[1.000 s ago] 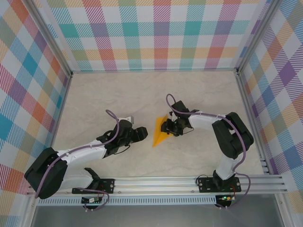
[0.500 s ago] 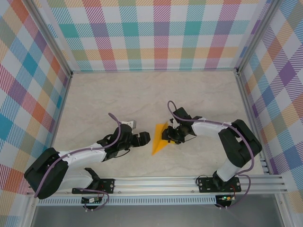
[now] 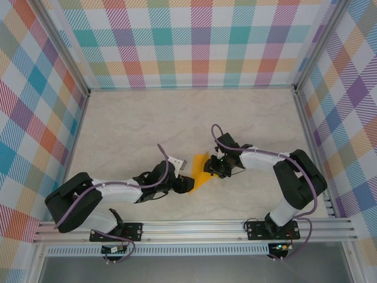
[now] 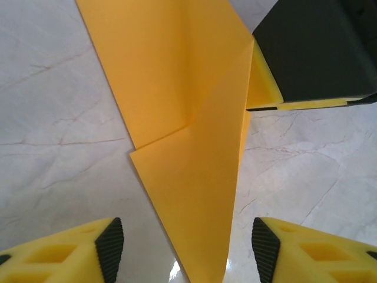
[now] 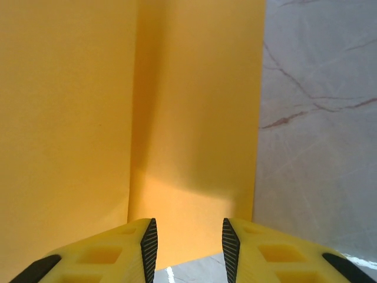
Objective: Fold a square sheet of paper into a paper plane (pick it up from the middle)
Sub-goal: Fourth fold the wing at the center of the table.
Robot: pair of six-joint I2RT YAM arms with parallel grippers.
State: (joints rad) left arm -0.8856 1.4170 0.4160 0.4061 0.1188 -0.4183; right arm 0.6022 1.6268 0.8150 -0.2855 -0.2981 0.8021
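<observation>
We find the square sheet of paper (image 3: 200,170), a creased wedge, on the bench (image 3: 135,124): left claw (image 4: 188,242) wide astride its tip, right claw (image 5: 188,242) narrow, empty, at its right edge. A skewed pinch could drag it, spoiling creases.

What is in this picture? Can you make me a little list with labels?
Thing: folded orange paper, pointed wedge with creases
Where: on the marble table, near the middle
Left jaws: apart, either side of the paper's pointed tip
Right jaws: apart, at the paper's other end
Folding: partly done
</observation>
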